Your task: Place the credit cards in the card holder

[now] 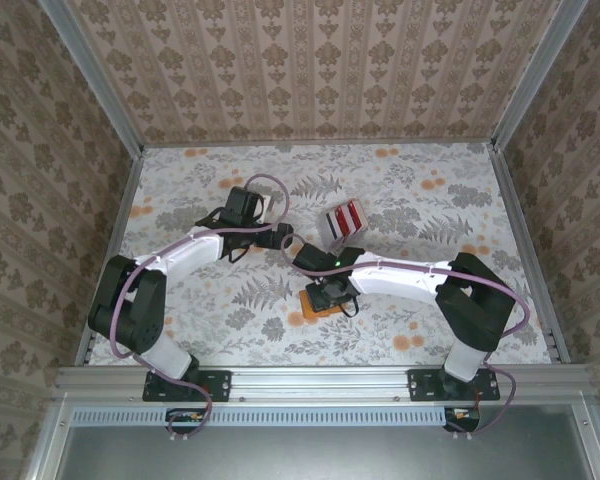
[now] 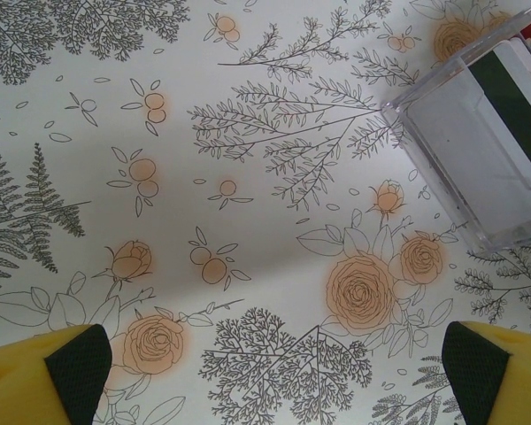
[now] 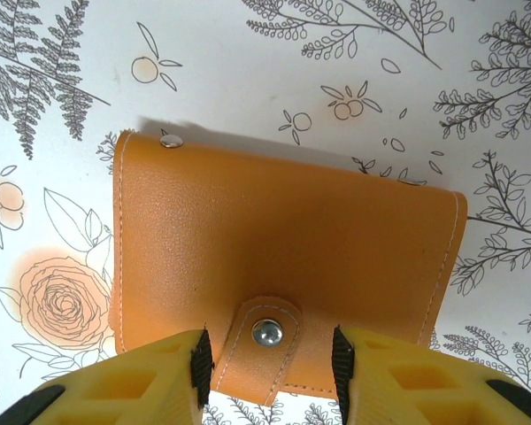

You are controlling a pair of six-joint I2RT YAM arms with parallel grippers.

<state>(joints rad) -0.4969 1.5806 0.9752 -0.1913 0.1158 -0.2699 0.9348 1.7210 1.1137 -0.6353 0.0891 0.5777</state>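
Left arm: reaches out over the floral table (image 1: 180, 320). The left gripper (image 2: 274, 367) hovers above bare tabletop with its jaws fully apart and nothing between them. In its wrist view the fingertips sit at the bottom corners, and a clear case (image 2: 465, 150) lies up and to the right, well apart from the pads.

Centre: the card holder (image 3: 283, 230) lies flat on the table near the front edge, orange face up. Its snap tab (image 3: 266, 334) is folded over the front. The right gripper (image 3: 267, 354) is down on it, jaws partly apart and straddling the tab. A thin strip of orange shows on each side, so it is not clamped on anything.

Right of centre and farther back: the credit cards (image 1: 346, 218) stand in the clear case, seen as red, white and dark stripes. They are near the left gripper and well apart from the holder.

Progress: no card is out of the case or in the holder, and the holder looks closed. I judge this to be the opening step. Freeing the tab, lifting the flap, fetching the cards and inserting them all remain.

Hard to make out:
- Whether the snap is fastened or the tab only rests there.
- Whether the right pads press on the leather.
- The card count, because the stripes overlap and the wrist view cuts off the case.
- The holder's near edge, hidden under the right fingers.
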